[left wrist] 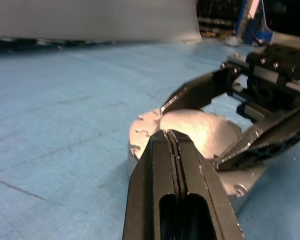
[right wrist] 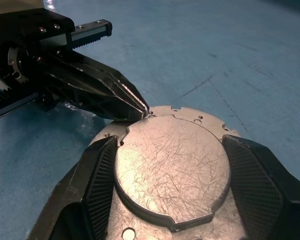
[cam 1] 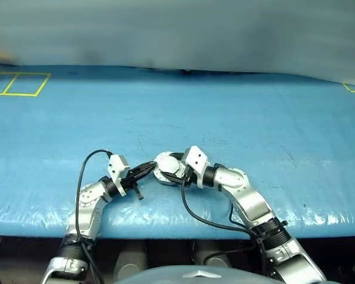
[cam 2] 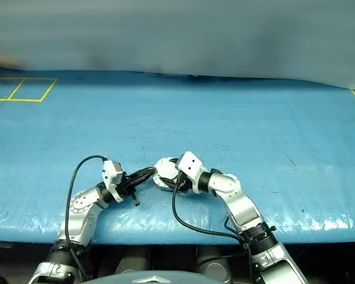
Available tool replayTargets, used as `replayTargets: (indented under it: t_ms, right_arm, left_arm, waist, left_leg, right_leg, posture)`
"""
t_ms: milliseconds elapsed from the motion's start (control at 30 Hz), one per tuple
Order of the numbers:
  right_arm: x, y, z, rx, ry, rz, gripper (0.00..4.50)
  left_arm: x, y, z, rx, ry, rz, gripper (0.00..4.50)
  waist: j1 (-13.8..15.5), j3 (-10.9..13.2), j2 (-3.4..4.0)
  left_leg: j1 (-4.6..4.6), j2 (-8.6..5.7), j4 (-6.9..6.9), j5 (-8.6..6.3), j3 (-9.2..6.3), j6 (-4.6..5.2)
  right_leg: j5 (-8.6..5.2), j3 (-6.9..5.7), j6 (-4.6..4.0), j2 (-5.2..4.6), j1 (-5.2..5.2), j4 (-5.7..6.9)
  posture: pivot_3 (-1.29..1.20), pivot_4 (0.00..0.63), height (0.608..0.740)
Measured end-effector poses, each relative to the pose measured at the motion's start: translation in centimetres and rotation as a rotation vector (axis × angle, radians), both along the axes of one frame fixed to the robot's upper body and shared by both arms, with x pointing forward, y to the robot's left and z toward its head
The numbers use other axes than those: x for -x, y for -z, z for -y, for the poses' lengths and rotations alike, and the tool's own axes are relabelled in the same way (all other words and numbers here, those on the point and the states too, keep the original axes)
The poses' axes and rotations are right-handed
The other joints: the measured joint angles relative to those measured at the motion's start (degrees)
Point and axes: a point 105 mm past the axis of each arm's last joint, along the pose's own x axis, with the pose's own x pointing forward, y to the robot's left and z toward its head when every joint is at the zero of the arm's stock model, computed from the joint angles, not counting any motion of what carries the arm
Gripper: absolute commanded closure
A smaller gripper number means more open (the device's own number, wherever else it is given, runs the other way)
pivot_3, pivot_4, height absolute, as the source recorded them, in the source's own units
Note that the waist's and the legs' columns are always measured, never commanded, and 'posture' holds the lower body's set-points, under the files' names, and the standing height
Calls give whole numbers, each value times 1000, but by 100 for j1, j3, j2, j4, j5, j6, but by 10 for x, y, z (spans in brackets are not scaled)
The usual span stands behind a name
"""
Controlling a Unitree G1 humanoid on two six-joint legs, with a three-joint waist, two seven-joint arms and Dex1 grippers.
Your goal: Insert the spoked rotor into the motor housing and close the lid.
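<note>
Broadly, the blue table (cam 1: pixel 236 118) offers open room on every side, though the work sits near its front edge. Close to that edge rests the motor housing (right wrist: pixel 200 122) with the lid (right wrist: pixel 172 170) lying shut over it; the spoked rotor is presumably inside. The right gripper (right wrist: pixel 167 175) grips the lid's rim, jaws wide around it. The left gripper (right wrist: pixel 142 110), pinched shut and empty, touches the rim; press down evenly, without sliding the casing toward the edge.

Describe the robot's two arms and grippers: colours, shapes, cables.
Both arms are silver-grey rounded segments with black joint collars. A white boxy block sits at each wrist. A black cable loops off each arm. The left gripper and right gripper have black tapered fingers with ribbed inner pads.
</note>
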Motion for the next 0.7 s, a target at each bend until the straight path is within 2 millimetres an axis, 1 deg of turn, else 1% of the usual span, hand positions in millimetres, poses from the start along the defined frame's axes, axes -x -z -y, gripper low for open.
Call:
replayTargets:
  t_ms: [67, 267, 333, 433, 567, 700]
  right_arm:
    - [1, 1, 1, -1, 11, 0, 1513]
    - [0, 2, 3, -3, 30, -6, 1513]
    - [0, 2, 2, -13, 37, -19, 804]
    - [0, -1, 3, -38, 41, -31, 27]
    - [3, -13, 8, -135, 56, -56, 27]
    - [3, -35, 16, -266, 92, -80, 27]
  left_arm:
    - [-1, 2, -1, -54, 11, 7, 4500]
    - [-3, 3, 0, -79, 2, 21, 4500]
    - [-3, 3, 0, -79, -2, 23, 4500]
    - [-3, 3, 0, -78, -5, 23, 4500]
    - [-2, 6, -2, -82, -17, 14, 4500]
    - [-1, 9, -4, -86, -30, 4, 4500]
  waist:
    - [8, -9, 6]
    - [29, -11, 7]
    - [28, -12, 7]
    - [28, -12, 7]
    - [29, -10, 8]
    - [32, -9, 9]
  left_leg:
    - [3, -1, 0, 0, 1, 0]
    - [37, -3, 0, -1, 1, 0]
    - [38, -2, 1, -1, 1, -1]
    - [38, -3, 0, -1, 0, -1]
    - [33, -3, -3, -1, 0, -1]
    - [26, -2, -4, -1, -1, -1]
  right_leg:
    - [0, 1, 0, -2, 5, -4]
    - [-2, 0, -1, -6, 40, -13]
    - [-2, 0, -1, -6, 41, -13]
    - [-2, 0, -2, -6, 41, -14]
    - [-2, 1, -2, -6, 35, -15]
    - [-3, 0, -3, -6, 30, -15]
  posture:
    - [0, 150, 740]
    - [0, 150, 740]
    - [0, 150, 740]
    - [0, 150, 740]
    - [0, 150, 740]
    - [0, 150, 740]
